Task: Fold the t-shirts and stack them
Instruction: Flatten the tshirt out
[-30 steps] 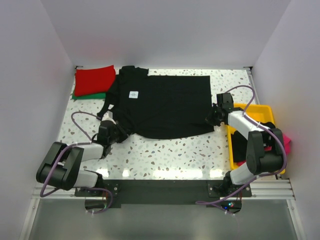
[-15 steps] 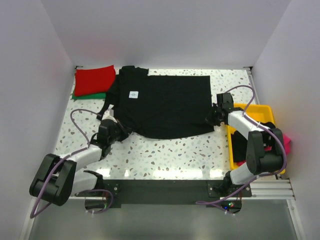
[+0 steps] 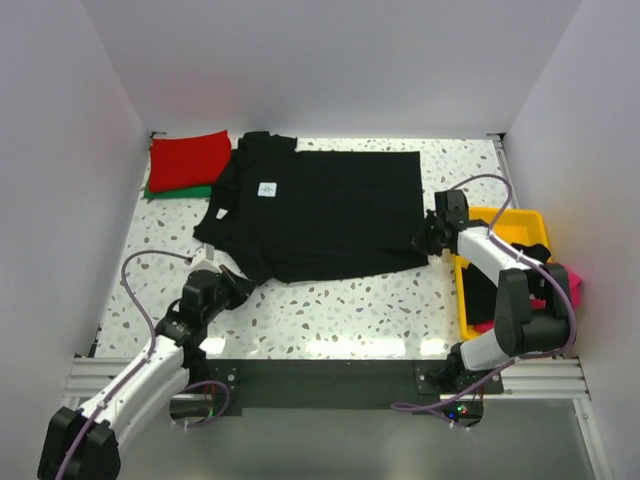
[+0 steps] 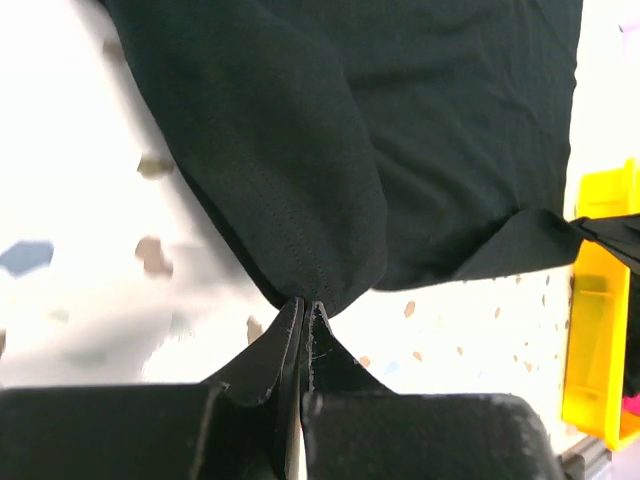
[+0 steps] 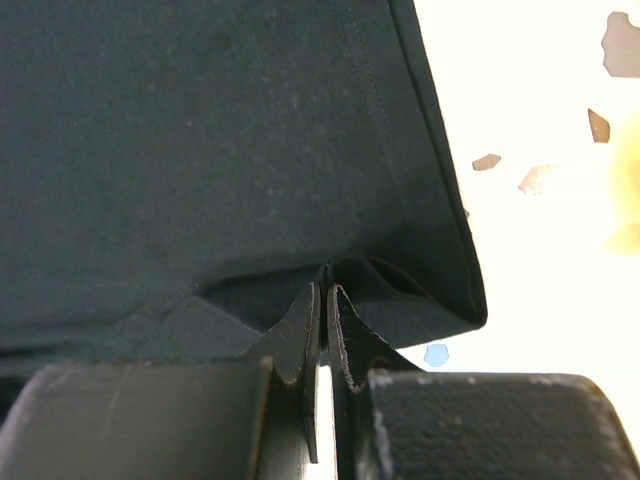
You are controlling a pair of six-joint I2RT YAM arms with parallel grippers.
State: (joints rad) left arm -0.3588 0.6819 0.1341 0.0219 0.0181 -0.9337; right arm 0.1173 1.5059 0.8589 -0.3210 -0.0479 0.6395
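Note:
A black t-shirt [image 3: 320,210] with a small white neck label [image 3: 267,188] lies spread on the speckled table. My left gripper [image 3: 237,287] is shut on the shirt's near left edge; the left wrist view shows the cloth [image 4: 300,180] pinched between the fingertips. My right gripper [image 3: 427,238] is shut on the shirt's near right corner; the right wrist view shows a fold of black cloth [image 5: 250,150] caught in the closed jaws. A folded red t-shirt [image 3: 188,160] lies on a folded green one [image 3: 180,190] at the back left.
A yellow plastic tray [image 3: 510,225] stands at the right edge, holding black cloth and a bit of pink cloth [image 3: 573,283]. White walls close in the table at the back and both sides.
My left arm has drawn back toward the near edge, pulling the shirt's left edge with it. The right gripper has stayed in place on its corner.

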